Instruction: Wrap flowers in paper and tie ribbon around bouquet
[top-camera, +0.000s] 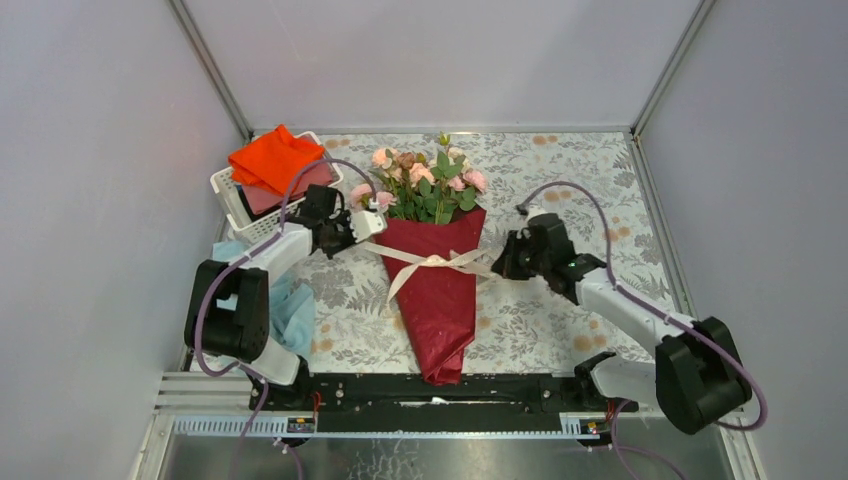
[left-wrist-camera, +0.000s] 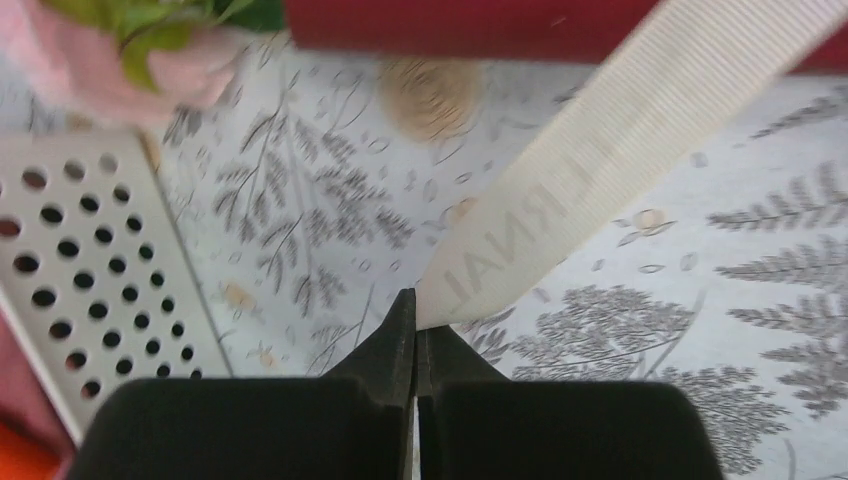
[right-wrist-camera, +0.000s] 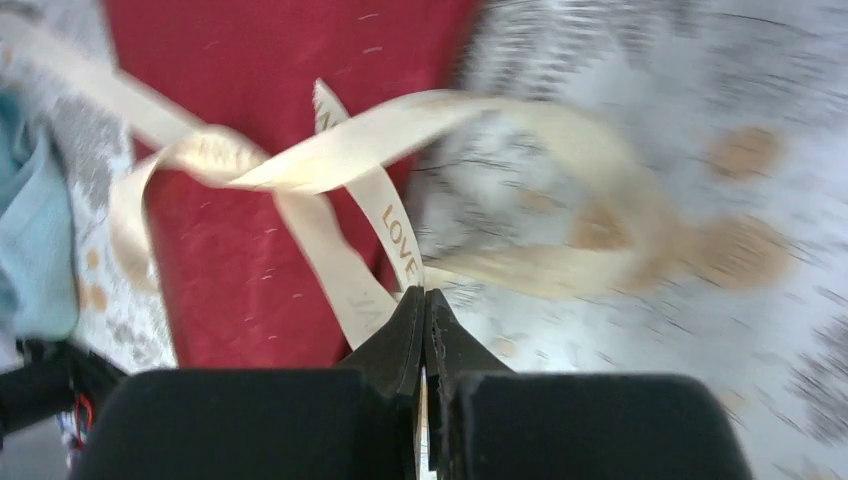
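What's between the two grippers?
The paper, with the ribbon knotted across it, running from left gripper to right gripper; top view shows it.

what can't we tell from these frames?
- Stems: hidden inside the paper, all views.
- Knot: top view, too small to judge tightness.
- Ribbon loop: right wrist view, motion-blurred.
- Flowers: left wrist view, blurred, cut off by top edge.
- Basket contents: top view, covered by orange cloth.
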